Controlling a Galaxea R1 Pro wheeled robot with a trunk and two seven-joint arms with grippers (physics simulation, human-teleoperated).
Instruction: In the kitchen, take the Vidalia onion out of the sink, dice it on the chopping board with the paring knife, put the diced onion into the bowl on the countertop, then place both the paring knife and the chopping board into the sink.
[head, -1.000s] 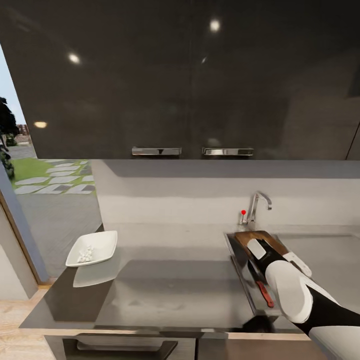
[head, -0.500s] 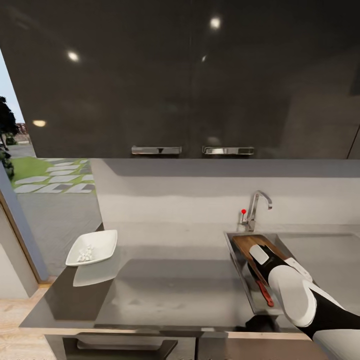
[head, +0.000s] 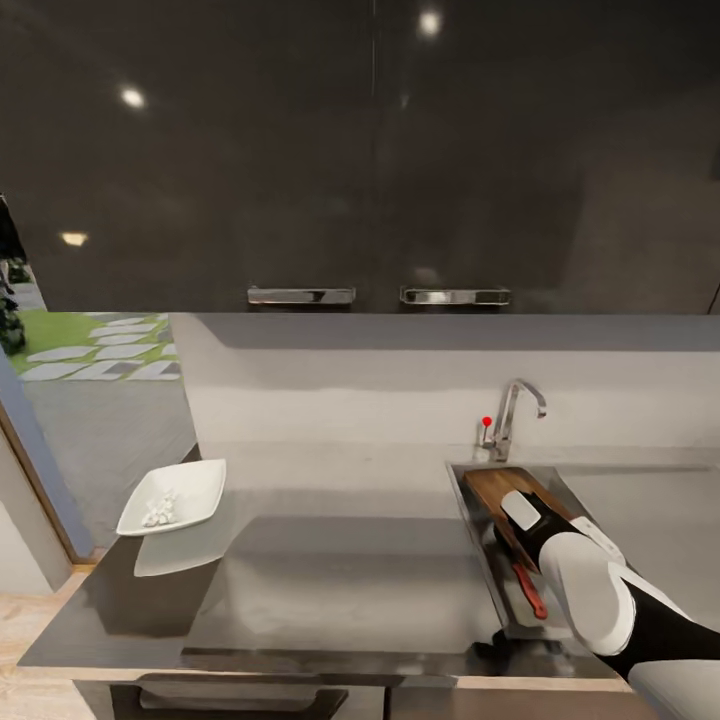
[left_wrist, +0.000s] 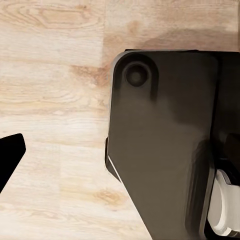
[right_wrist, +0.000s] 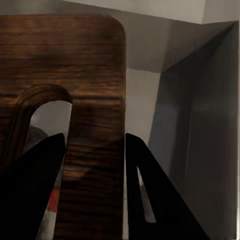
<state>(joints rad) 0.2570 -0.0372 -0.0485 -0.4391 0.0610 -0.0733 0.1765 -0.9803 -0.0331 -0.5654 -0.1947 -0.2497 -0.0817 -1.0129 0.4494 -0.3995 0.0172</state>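
The dark brown chopping board (head: 493, 489) lies tilted inside the grey sink (head: 468, 500), below the chrome tap (head: 512, 410). Beside it in the basin rests the paring knife (head: 531, 592), its red handle showing. My right arm (head: 590, 590) reaches into the sink. In the right wrist view my right gripper (right_wrist: 95, 137) is shut on the chopping board (right_wrist: 95, 75), clamping the wood strip beside its handle hole. The white bowl (head: 190, 490) holds white diced onion pieces (head: 158, 510) at the countertop's (head: 340, 570) left end. One black fingertip (left_wrist: 10, 155) of my left gripper hangs over the wooden floor.
Dark glossy wall cabinets (head: 380, 170) hang above the counter. A flat drainboard (head: 650, 510) extends to the right of the basin. A window to the garden (head: 90, 350) is at the left. In the left wrist view, my dark base (left_wrist: 160, 145) stands on the plank floor.
The board, held by my right gripper, has sunk from a raised tilt over the basin down into the sink. The head camera has shifted slightly, moving the whole picture.
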